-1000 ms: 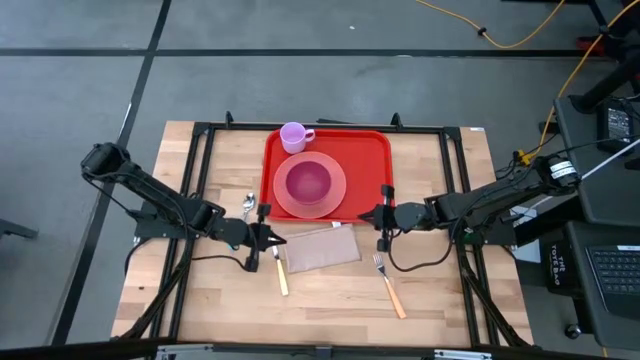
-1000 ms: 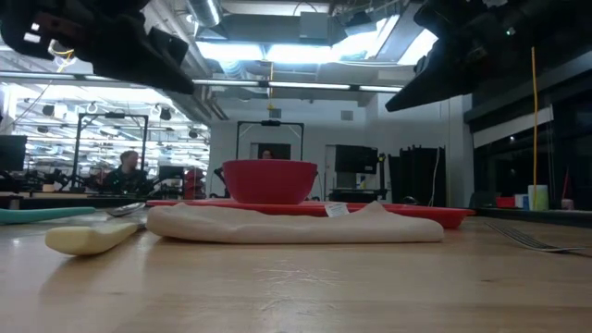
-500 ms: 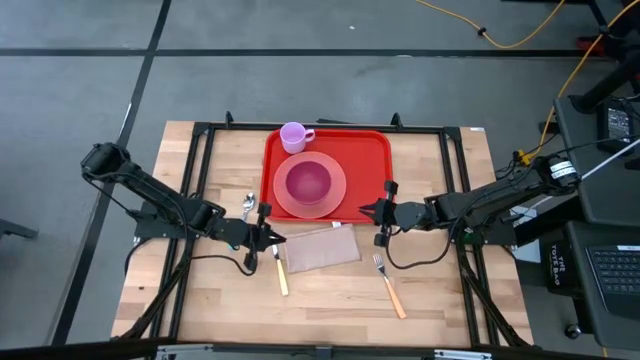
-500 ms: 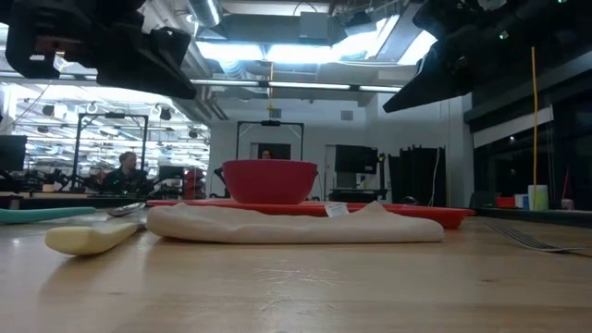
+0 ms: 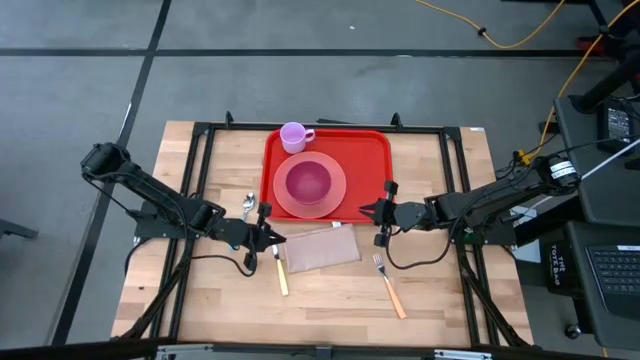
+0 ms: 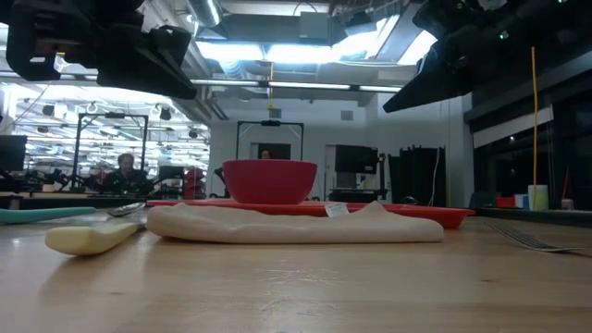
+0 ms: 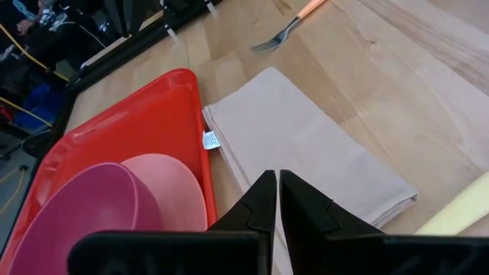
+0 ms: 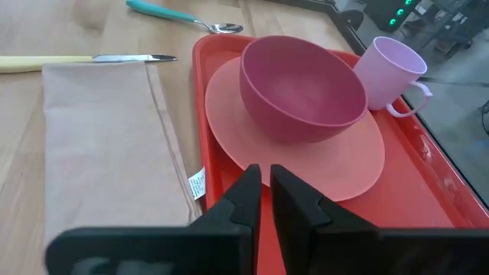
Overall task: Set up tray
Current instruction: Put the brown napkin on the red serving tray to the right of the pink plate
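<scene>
The red tray (image 5: 375,150) lies at the table's far middle. It carries a pink plate (image 5: 334,201), a magenta bowl (image 5: 308,181) and a lilac cup (image 5: 293,136). A beige folded napkin (image 5: 322,248) lies flat on the table just in front of the tray. My left gripper (image 5: 274,239) hovers shut above the napkin's left end (image 7: 252,130). My right gripper (image 5: 368,212) hovers shut over the tray's near right corner (image 8: 229,172). In both wrist views nothing sits between the fingers.
A yellow-handled knife (image 5: 280,272) lies left of the napkin, and a teal-handled spoon (image 5: 248,205) lies left of the tray. An orange-handled fork (image 5: 390,285) lies to the napkin's right. A black frame (image 5: 330,127) borders the work area. Bare wood shows along the near edge.
My left gripper has rolled a little about its own pointing line while staying in place. My right gripper has swung slightly at the wrist toward the tray. No object on the table has moved.
</scene>
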